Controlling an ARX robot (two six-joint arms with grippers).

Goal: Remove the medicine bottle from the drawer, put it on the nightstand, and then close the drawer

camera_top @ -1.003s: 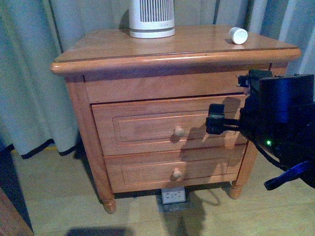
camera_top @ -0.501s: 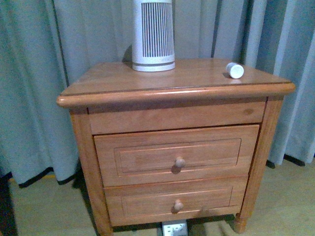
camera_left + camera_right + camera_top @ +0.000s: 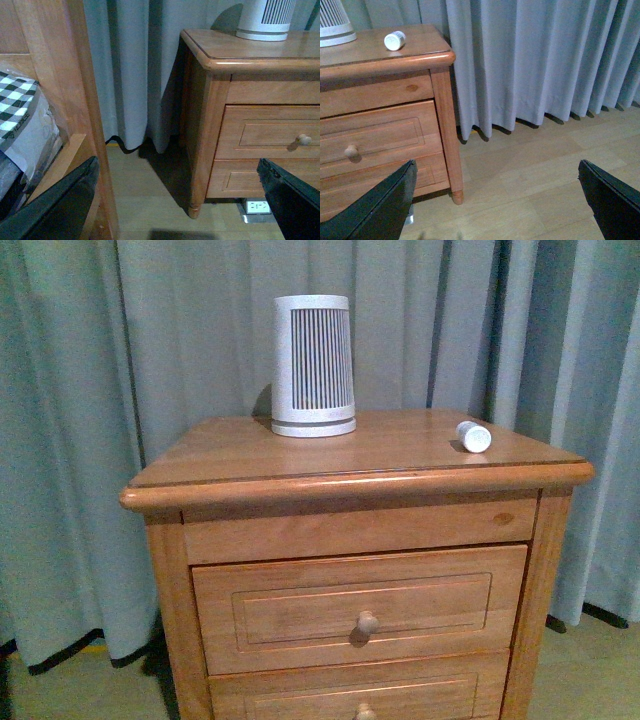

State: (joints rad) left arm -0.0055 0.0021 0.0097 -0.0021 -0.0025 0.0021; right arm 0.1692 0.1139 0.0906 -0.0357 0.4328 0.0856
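Both grippers, left [image 3: 175, 200] and right [image 3: 495, 200], are spread wide and empty, well back from the nightstand [image 3: 300, 455], whose drawer [image 3: 360, 605] looks shut, and beyond it the medicine bottle [image 3: 473, 436] lies on its side at the top's right edge, nearer the right arm.

No word, brand, number or sign can be read in any of the three views. In the left wrist view a checked cloth [image 3: 15, 107] on a wooden shelf carries a thin line of print along one edge, but it is too small and blurred to make out. The medicine bottle [image 3: 473, 436], lying near the right rear corner of the nightstand [image 3: 330, 455] top, shows only plain white.
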